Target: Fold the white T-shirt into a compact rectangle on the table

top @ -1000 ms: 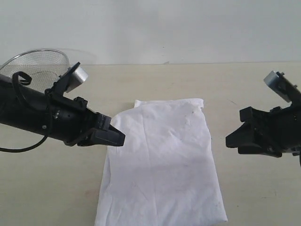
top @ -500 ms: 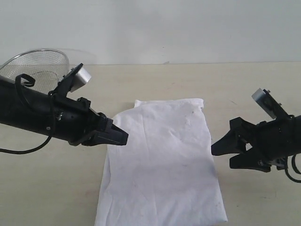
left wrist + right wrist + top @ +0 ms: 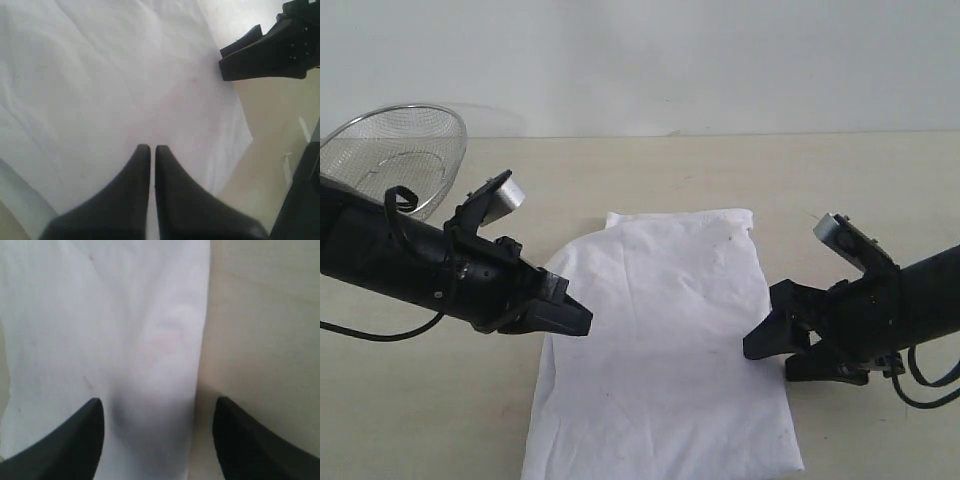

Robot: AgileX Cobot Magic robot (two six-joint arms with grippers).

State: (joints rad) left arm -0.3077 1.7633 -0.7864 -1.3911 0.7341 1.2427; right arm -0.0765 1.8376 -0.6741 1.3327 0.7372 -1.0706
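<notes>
The white T-shirt (image 3: 665, 340) lies flat on the table (image 3: 860, 180) as a long folded panel, blank side up; no lettering or neck tag shows. My left gripper (image 3: 582, 320) is shut with nothing in it, tips low over the shirt's left edge. In the left wrist view its fingers (image 3: 152, 148) stand together above white cloth (image 3: 100, 75). My right gripper (image 3: 760, 345) is open at the shirt's right edge. The right wrist view shows its jaws (image 3: 157, 405) straddling that edge, cloth (image 3: 100, 315) on one side and bare table (image 3: 260, 315) on the other.
A wire mesh bowl (image 3: 395, 145) sits at the table's far left, behind the left arm. A pale wall (image 3: 720, 60) runs along the back edge. The shirt's near end runs off the bottom of the exterior view. The right gripper (image 3: 265, 50) shows in the left wrist view.
The right gripper has dropped and moved left, reaching the shirt's right edge. The left gripper has sunk slightly and edged right over the left edge. The shirt has not moved.
</notes>
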